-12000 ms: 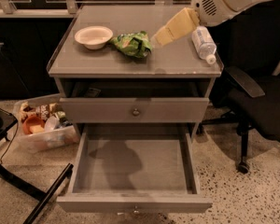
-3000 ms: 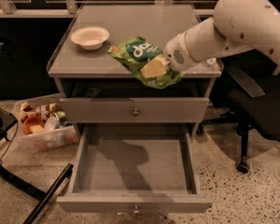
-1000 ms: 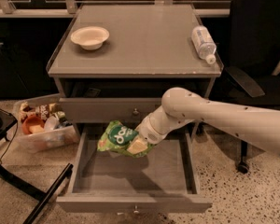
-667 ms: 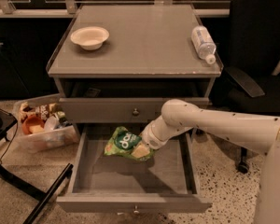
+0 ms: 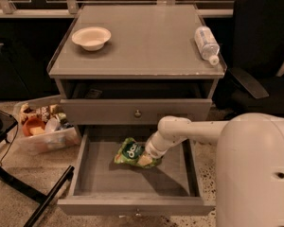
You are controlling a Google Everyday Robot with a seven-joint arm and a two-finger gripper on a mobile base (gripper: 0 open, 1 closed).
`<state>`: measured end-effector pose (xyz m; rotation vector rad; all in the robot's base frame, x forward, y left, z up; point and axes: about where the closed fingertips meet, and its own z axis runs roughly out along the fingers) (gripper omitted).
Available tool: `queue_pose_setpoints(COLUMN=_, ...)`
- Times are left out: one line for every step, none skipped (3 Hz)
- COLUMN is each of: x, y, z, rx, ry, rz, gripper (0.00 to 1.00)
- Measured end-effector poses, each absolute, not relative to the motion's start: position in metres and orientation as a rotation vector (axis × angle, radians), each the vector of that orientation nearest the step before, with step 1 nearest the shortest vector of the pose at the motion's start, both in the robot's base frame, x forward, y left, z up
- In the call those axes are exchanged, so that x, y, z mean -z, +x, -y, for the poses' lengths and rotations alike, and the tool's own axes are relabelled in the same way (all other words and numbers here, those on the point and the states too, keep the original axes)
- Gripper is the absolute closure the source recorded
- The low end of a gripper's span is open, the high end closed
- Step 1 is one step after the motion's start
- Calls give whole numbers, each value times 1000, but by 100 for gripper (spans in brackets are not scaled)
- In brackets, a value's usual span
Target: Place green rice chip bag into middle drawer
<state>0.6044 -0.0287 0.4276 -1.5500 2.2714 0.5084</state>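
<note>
The green rice chip bag (image 5: 129, 151) lies low in the pulled-out middle drawer (image 5: 132, 182), near the middle of its grey floor. My gripper (image 5: 145, 159) reaches into the drawer from the right and is opening at the bag's right end. Its yellowish fingertips (image 5: 144, 161) overlap the foil. The white arm (image 5: 194, 129) crosses over the drawer's right wall. The drawer's small knob (image 5: 137, 213) shows at the front centre.
A closed drawer with a knob (image 5: 137, 113) sits above the open one. On the tabletop (image 5: 142, 41) stand a white bowl (image 5: 91, 37) and a lying water bottle (image 5: 207, 43). A plastic bin of items (image 5: 41, 126) and a black stand leg (image 5: 47, 200) are at the left, an office chair (image 5: 262, 56) at the right.
My gripper carried the bag from the tabletop down into the open drawer. In the last second it lowered the bag further toward the drawer floor.
</note>
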Motion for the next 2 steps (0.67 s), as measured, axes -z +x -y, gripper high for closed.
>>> queue_pose_setpoints(x=-391, y=613, z=33, rx=-517, ry=-1552, rz=-2307, gripper=58)
queue_pose_setpoints(x=-377, y=617, z=37, rx=-530, ry=-1546, rz=-2308, gripper=35)
